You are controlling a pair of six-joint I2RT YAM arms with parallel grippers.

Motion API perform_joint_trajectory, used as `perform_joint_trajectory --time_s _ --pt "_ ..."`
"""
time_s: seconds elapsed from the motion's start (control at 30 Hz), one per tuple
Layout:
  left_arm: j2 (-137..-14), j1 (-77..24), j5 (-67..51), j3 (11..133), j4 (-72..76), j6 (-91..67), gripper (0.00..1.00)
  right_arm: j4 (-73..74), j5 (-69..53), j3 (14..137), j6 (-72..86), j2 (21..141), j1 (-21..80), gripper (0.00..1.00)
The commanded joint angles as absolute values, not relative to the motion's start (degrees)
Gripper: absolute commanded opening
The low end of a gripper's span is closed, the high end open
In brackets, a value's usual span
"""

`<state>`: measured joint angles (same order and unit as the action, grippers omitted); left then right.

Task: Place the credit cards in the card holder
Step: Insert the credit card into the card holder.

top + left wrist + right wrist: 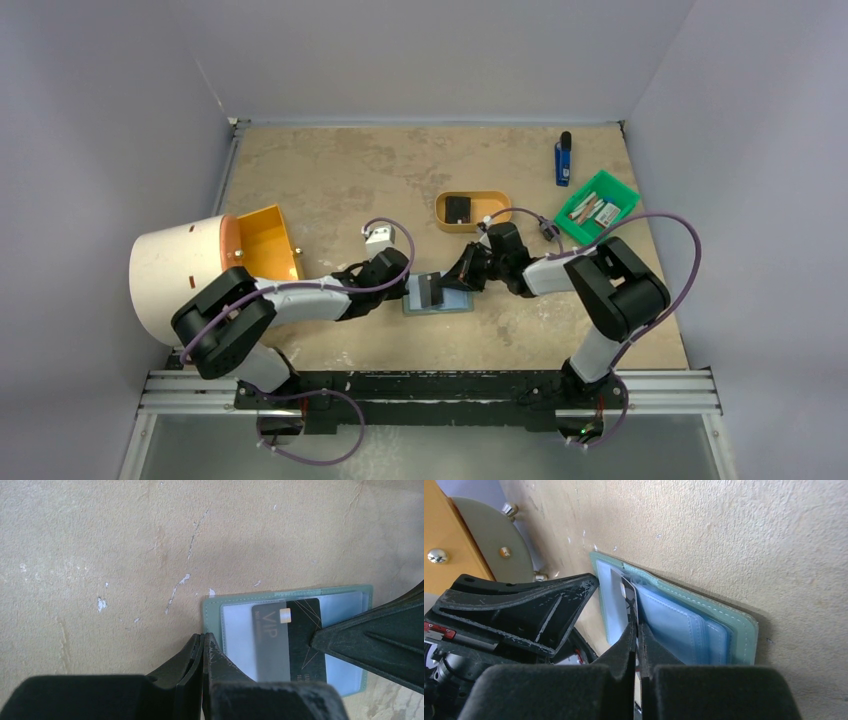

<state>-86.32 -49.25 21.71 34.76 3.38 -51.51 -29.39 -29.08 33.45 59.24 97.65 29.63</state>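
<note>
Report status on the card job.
Left gripper shut, tips at edge of card holder. Right gripper shut on black card, partway under the clear sleeve. Nothing blocking.

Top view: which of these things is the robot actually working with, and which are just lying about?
In the job: card holder, black card, left pincer, right pincer.
Lying about: tan oval tray, green bin, blue stick, orange box, white drum.

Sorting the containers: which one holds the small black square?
The tan oval tray, left of the green bin; the bin holds pale items instead.
</note>
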Motion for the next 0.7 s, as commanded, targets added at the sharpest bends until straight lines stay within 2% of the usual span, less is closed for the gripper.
perform_joint_trajectory --time_s 0.0,0.67 --pt "-85.8 -49.3 22.5 32.7 -2.3 -51.5 0.00 -30.8 -27.0 33.2 59.9 98.6 30.0 0.00" --pt "-86.3 -49.3 20.8 32.1 -0.9 -52.1 0.00 -32.3 -28.4 35.7 59.9 100.3 33.2 0.00"
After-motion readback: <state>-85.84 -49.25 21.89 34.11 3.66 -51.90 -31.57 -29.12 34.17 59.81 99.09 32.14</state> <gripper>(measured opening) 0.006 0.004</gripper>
